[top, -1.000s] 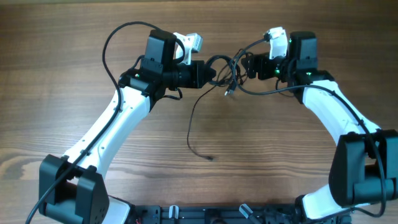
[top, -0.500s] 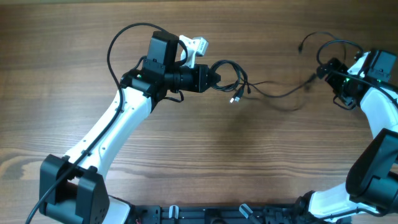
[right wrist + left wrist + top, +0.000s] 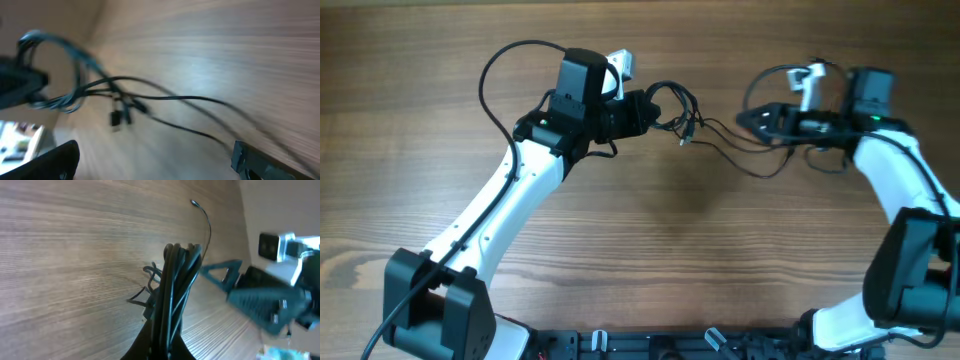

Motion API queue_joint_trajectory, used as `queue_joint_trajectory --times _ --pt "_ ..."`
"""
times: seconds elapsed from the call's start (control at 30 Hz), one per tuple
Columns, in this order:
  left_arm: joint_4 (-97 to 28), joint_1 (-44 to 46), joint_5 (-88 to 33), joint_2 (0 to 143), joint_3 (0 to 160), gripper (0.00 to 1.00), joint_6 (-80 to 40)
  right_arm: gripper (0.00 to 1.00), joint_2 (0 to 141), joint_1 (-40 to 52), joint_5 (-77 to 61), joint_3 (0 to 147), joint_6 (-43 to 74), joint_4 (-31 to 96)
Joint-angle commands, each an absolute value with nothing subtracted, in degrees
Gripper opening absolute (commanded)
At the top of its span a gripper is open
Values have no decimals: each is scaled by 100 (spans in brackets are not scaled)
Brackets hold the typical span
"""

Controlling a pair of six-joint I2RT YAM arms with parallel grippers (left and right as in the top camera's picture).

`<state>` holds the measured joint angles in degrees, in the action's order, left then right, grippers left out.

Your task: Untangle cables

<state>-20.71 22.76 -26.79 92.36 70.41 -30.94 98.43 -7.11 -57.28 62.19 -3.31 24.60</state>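
From overhead, your left gripper [image 3: 655, 108] is clamped on the bunched cables [image 3: 688, 118]. Their loose strands trail right across the wooden table [image 3: 620, 250] toward your right gripper [image 3: 750, 117], whose tips sit just beside them. In the left wrist view, the bundle rises straight out of the closed jaws, with one plug end curling away over the wood. The right wrist view is blurred. It shows the jaws spread wide with nothing between them and the strands lying ahead. You cannot tell whether a strand touches either jaw.
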Motion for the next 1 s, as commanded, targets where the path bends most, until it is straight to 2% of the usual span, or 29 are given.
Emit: queue_joint_trajectory --times 0.0,0.03,0.17,0.3,0.33,0.4,0.47,0.5,0.63,0.67,0.7,0.73,0.77,0.87,0.97 --pt "-2036 2239 -1872 9164 7083 4 -4595 100 9922 -246 -6320 6254 -93 2445" --pt "-2036 2239 -1673 9164 7083 4 -4901 99 9922 -158 -6331 6254 226 2445" --pt "-2016 2445 -1160 9166 7083 4 -5774 100 9922 316 -6259 6254 3874 2314" --pt "-2008 2956 -727 9168 7083 4 -5771 99 9922 847 -6069 6254 5625 1476" --pt "-1992 3164 -714 9168 7083 4 -5769 90 9922 1072 -5502 6254 6049 1372" --pt "-1994 3282 -714 9168 7083 4 -5769 63 9922 1160 -5054 6254 6208 1374" --pt "-1997 3323 -714 9168 7083 4 -5769 27 9922 1160 -4705 6254 6198 1385" --pt "-1997 3308 -711 9168 7083 4 -5767 4 9922 1151 -4619 6254 6117 1400" --pt "-1997 3234 -714 9168 7083 8 -5743 4 9922 1151 -4626 6254 4941 1415" --pt "-1997 3234 -685 9168 7083 20 -5701 4 9922 1146 -4624 6254 4550 1415" --pt "-1999 3197 -679 9168 7083 49 -5382 4 9922 1118 -4622 6254 3876 1439" --pt "-2029 3135 -681 9168 7083 68 -5024 4 9922 1059 -4619 6254 3179 1573" --pt "-2075 3061 -845 9168 7083 75 -4746 4 9922 989 -4624 6254 2683 1752" --pt "-2060 2847 -2056 9168 7083 65 -3555 4 9922 891 -4624 6254 834 2375" --pt "-2502 2858 -2628 9168 7083 63 -2453 4 9922 891 -4626 6254 -563 2908"
